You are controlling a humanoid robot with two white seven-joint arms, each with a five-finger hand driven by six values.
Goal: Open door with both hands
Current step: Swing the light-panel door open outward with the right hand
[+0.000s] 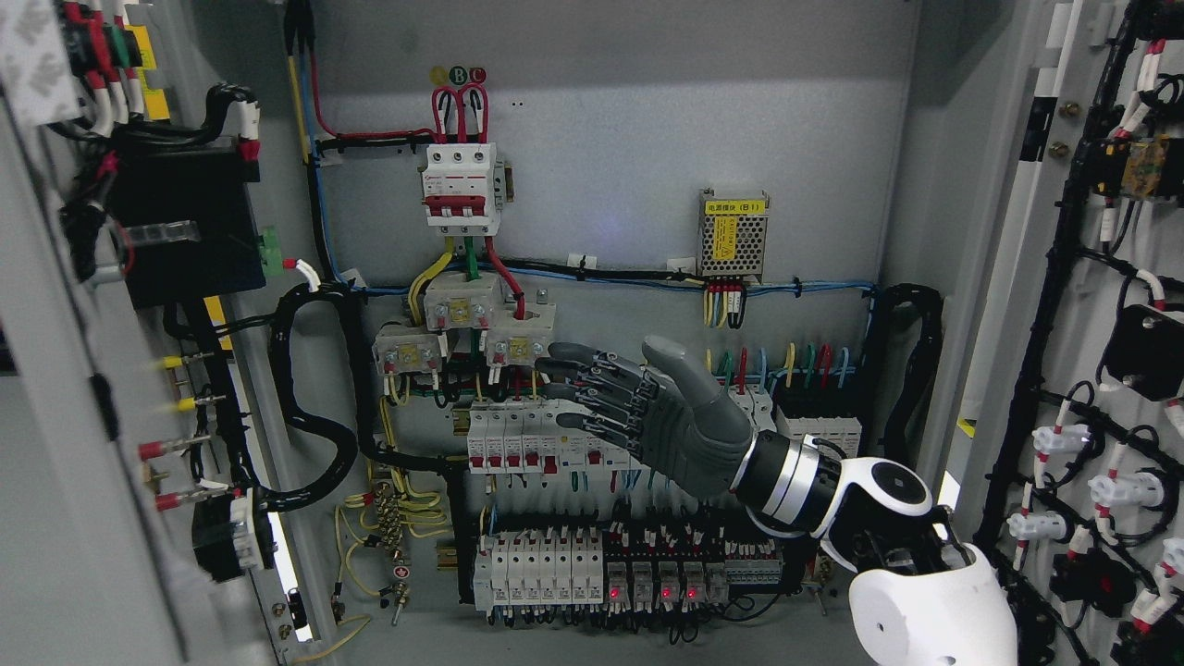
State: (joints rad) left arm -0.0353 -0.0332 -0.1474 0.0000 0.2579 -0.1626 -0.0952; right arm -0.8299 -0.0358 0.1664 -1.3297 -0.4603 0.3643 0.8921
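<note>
Grey cabinet interior (601,139), wired. Both doors (55,518) swung wide: rigid sheet steel, take by edge. Right hand (638,407) spread, empty.

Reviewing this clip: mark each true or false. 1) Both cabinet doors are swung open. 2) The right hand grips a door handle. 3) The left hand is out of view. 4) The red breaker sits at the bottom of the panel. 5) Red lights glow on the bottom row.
1) True: the left door and right door stand open.
2) False: the right hand holds nothing, fingers extended before the breaker rows.
3) True.
4) False: the red breaker sits near the top.
5) True: red lights glow.
</note>
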